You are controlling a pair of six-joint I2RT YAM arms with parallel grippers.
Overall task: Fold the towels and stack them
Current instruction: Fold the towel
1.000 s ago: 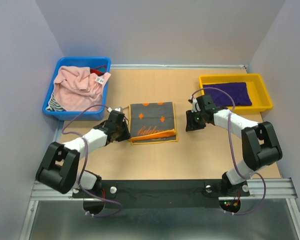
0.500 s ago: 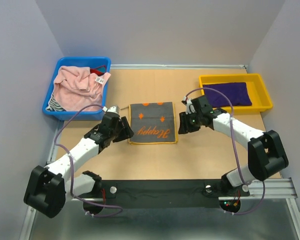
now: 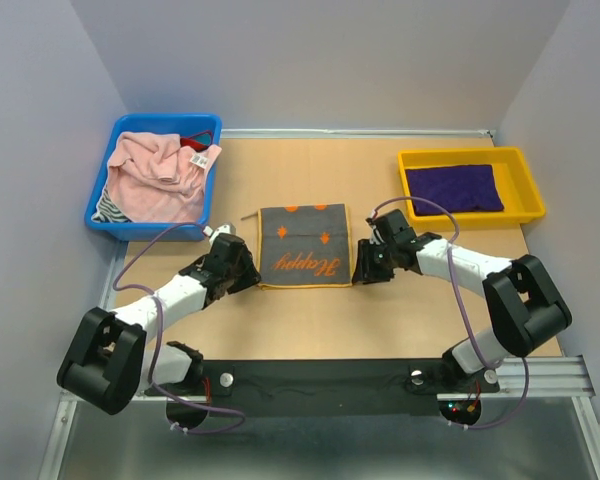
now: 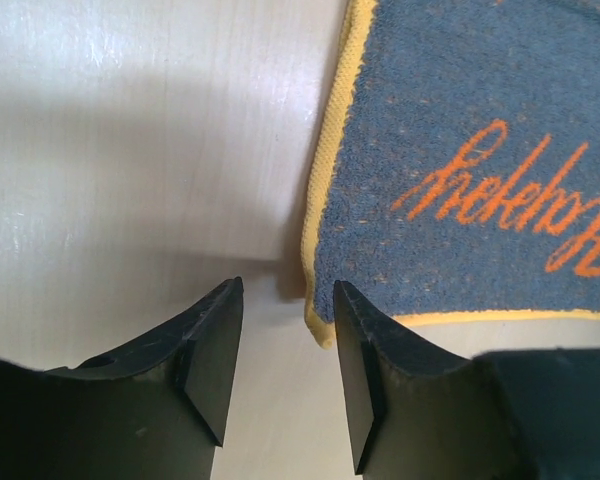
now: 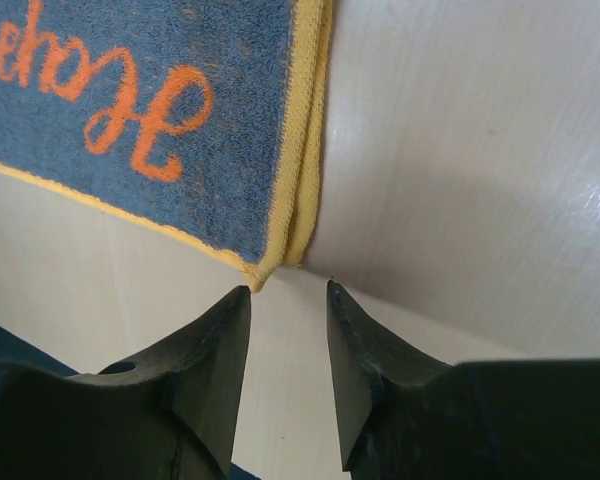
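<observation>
The grey-and-orange "Happy" towel (image 3: 303,245) lies folded flat in the middle of the table. My left gripper (image 3: 242,272) sits at its near left corner, open, with nothing between the fingers. In the left wrist view that gripper (image 4: 287,290) has the towel's yellow-edged corner (image 4: 320,325) just ahead of the right finger. My right gripper (image 3: 363,266) stands open at the near right corner. The right wrist view has this gripper (image 5: 287,290) empty, just short of the towel's doubled edge (image 5: 302,180). The purple towel (image 3: 450,187) lies in the yellow tray (image 3: 525,212). The pink towel (image 3: 155,175) is heaped in the blue bin (image 3: 115,222).
A striped cloth (image 3: 107,208) and a red item (image 3: 193,143) also lie in the blue bin. The yellow tray stands at the back right and the blue bin at the back left. Purple walls close the table on three sides.
The towel's lifted near edge now lies flat with the lettering up. The left gripper has let go and opened. The right gripper has come left and nearer, to the towel's near right corner.
</observation>
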